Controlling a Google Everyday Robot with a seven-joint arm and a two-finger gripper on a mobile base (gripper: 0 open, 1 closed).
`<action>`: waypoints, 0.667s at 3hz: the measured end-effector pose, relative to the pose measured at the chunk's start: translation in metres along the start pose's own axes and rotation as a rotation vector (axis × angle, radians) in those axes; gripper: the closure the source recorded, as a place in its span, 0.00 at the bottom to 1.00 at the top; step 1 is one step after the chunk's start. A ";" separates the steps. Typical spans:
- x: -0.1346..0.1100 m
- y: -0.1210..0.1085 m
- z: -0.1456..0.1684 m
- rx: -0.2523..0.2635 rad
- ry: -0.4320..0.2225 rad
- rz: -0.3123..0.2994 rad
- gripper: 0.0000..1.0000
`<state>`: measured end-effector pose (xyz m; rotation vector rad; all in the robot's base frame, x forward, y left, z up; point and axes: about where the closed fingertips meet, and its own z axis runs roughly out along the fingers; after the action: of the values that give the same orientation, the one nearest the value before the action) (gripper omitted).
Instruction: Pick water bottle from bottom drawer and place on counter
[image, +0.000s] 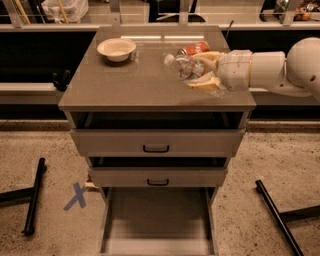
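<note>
The water bottle (183, 66) is a small clear crinkled bottle with a white cap pointing left. My gripper (202, 70) comes in from the right and is shut on it, holding it tilted just over the right half of the counter (130, 82). One tan finger (206, 84) is below the bottle and the other is above it. The bottom drawer (157, 220) is pulled out at the bottom of the cabinet, and its grey floor is bare.
A cream bowl (116, 49) sits at the counter's back left. A red-orange soda can (194, 48) lies at the back right, just behind the bottle. The two upper drawers (156, 142) stand slightly open. Black stand legs (33, 195) lie on the floor on both sides.
</note>
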<state>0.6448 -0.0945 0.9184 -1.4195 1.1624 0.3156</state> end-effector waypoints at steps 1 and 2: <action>0.005 -0.006 0.006 -0.058 0.036 0.051 1.00; 0.013 -0.011 0.013 -0.136 0.118 0.085 1.00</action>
<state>0.6647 -0.0912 0.9113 -1.5262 1.3201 0.3807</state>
